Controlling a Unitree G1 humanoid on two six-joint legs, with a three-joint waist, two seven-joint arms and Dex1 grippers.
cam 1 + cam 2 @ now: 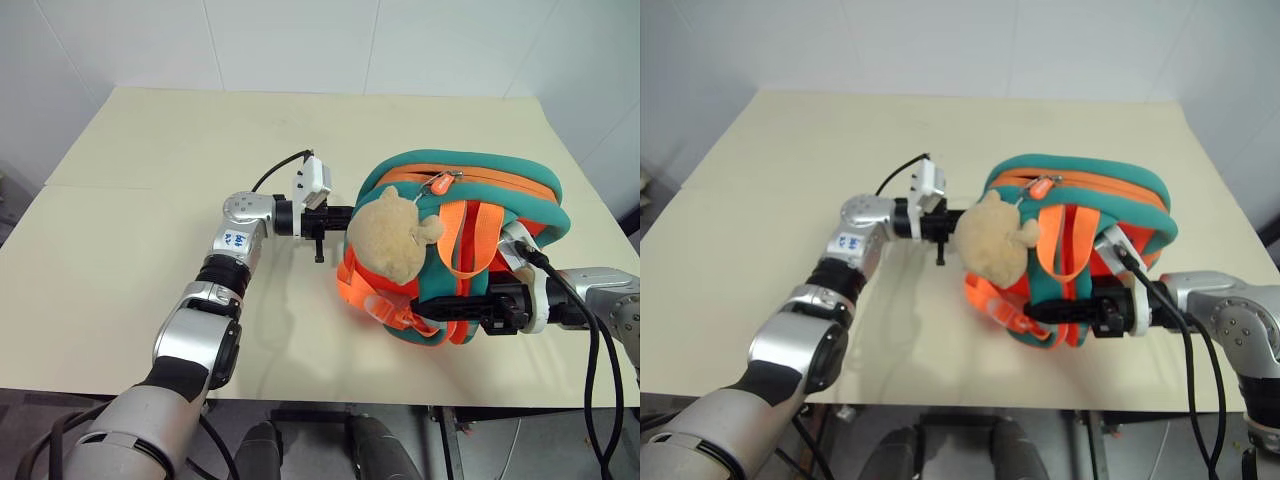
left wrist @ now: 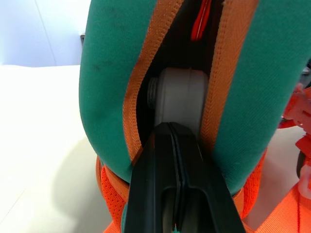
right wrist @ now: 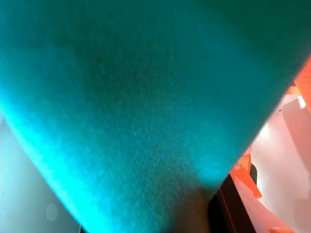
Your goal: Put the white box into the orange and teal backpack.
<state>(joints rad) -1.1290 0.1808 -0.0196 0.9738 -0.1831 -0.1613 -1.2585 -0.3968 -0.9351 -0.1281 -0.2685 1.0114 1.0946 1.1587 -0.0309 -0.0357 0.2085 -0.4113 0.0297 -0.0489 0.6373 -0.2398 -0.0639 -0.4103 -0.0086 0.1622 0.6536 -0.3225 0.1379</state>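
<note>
The orange and teal backpack (image 1: pixel 480 175) stands on the table with a tan plush toy (image 1: pixel 390 235) hanging on its front. In the left wrist view its zip opening gapes, and the rounded end of the white box (image 2: pixel 177 97) shows inside between the orange-edged lips. My left gripper (image 2: pixel 170 127) is shut, its black fingers pressed together with the tips against that end of the box. From the head views it reaches level into the backpack's left side behind the plush toy (image 1: pixel 992 238). My right gripper (image 1: pixel 425 306) is shut on the backpack's lower front edge.
The cream table (image 1: pixel 150 150) stretches wide to the left and behind the backpack. Its front edge runs close under the backpack and my right arm. Loose orange straps and a buckle (image 1: pixel 385 305) hang at the backpack's lower left. A white wall stands behind the table.
</note>
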